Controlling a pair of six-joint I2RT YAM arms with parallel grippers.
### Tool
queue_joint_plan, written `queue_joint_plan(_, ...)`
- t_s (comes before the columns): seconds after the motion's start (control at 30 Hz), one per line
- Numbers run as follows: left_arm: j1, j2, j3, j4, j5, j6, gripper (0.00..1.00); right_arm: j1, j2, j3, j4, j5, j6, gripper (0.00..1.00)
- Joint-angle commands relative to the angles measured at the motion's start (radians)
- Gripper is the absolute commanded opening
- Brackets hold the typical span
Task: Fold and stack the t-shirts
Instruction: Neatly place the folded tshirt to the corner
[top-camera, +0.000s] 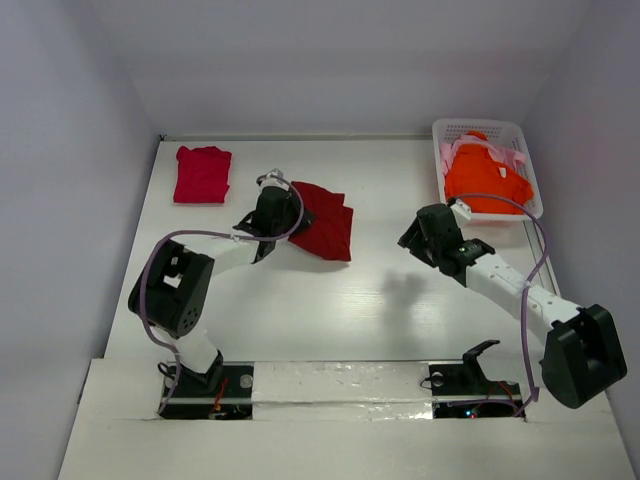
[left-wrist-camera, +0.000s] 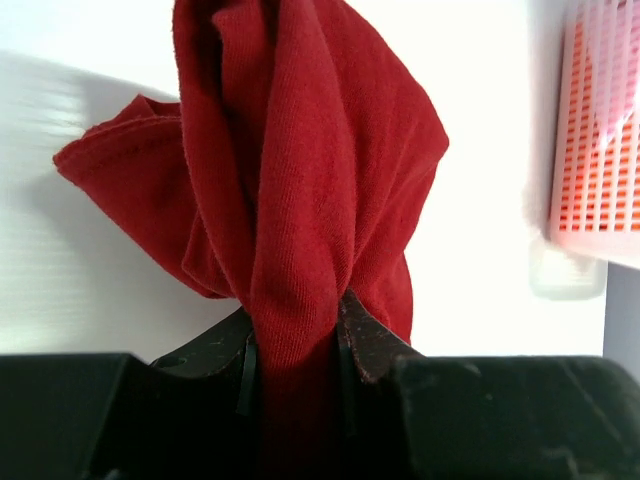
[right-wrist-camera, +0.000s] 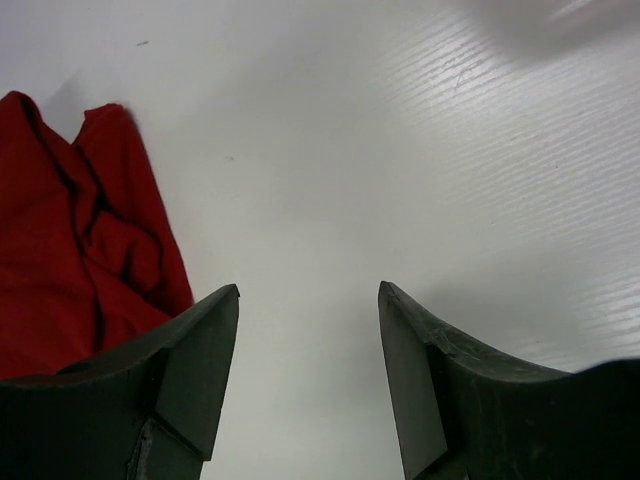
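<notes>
The left jaws clamp a bunched edge of the dark red shirt (top-camera: 325, 228), hanging above the upper-centre of the tabletop (top-camera: 380, 300), seemingly to carry it to the other folded shirt, while the right jaws gape empty to its right, probably ready to take another edge.
</notes>
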Motion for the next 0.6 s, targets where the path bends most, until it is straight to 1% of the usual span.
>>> queue_joint_plan(0.0, 0.037, -0.086, -0.021, 0.031, -0.014, 0.020, 0.00, 0.006, -0.001, -0.009, 0.027, 0.017, -0.010, 0.64)
queue_joint_plan(0.13, 0.057, -0.111, -0.041, 0.036, -0.017, 0.022, 0.00, 0.006, 0.002, -0.019, 0.037, 0.014, -0.012, 0.64)
queue_joint_plan(0.3, 0.067, -0.127, -0.023, 0.025, -0.014, 0.039, 0.00, 0.006, 0.035, -0.047, 0.091, -0.017, -0.007, 0.63)
queue_joint_plan(0.5, 0.092, -0.164, 0.055, -0.021, -0.034, 0.068, 0.00, 0.006, 0.049, -0.049, 0.102, -0.031, -0.015, 0.63)
queue_joint_plan(0.57, 0.103, -0.172, 0.078, -0.033, -0.066, 0.075, 0.00, 0.006, 0.035, -0.052, 0.103, -0.034, -0.015, 0.63)
